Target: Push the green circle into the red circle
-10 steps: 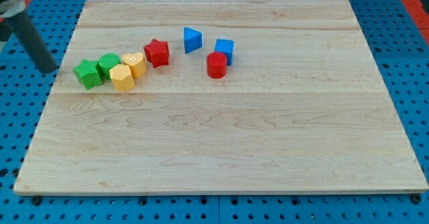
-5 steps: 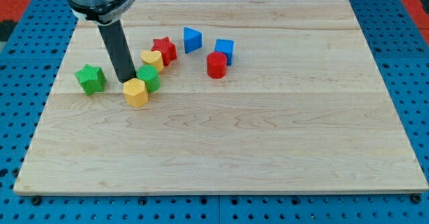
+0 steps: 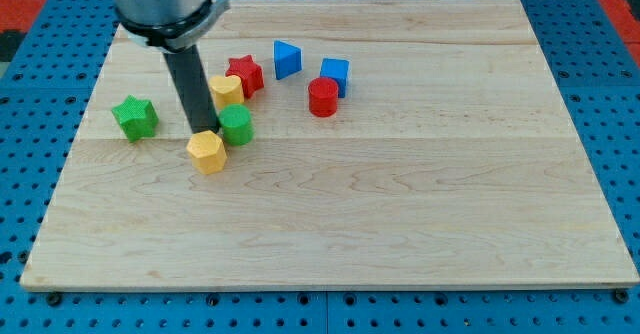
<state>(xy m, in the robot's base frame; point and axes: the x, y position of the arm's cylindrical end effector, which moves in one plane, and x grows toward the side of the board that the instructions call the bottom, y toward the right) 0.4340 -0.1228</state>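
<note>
Taking the red circle (image 3: 322, 97) as the anchor: it sits on the wooden board (image 3: 400, 224), touching or nearly touching the blue cube (image 3: 336, 76) just up and to the view's right of it, with the blue triangle (image 3: 287, 59) up and to its left. Further to the view's left come the red star (image 3: 245, 74) and the yellow heart (image 3: 227, 90), and way out left is the green star (image 3: 134, 117). The green circle (image 3: 236, 125), the one I need to move, lies to the view's left of the red circle and a bit lower, with bare wood between them. My tip (image 3: 202, 132) is just a bare rod, holding nothing, and it's planted right against the green circle's left side, with the yellow hexagon (image 3: 207, 153) directly below it, seemingly touching. So the key thing: the green circle sits between my tip and the red circle, which I'd guess means a push toward the view's right and slightly up should do it. The yellow hexagon might get dragged along though.
</note>
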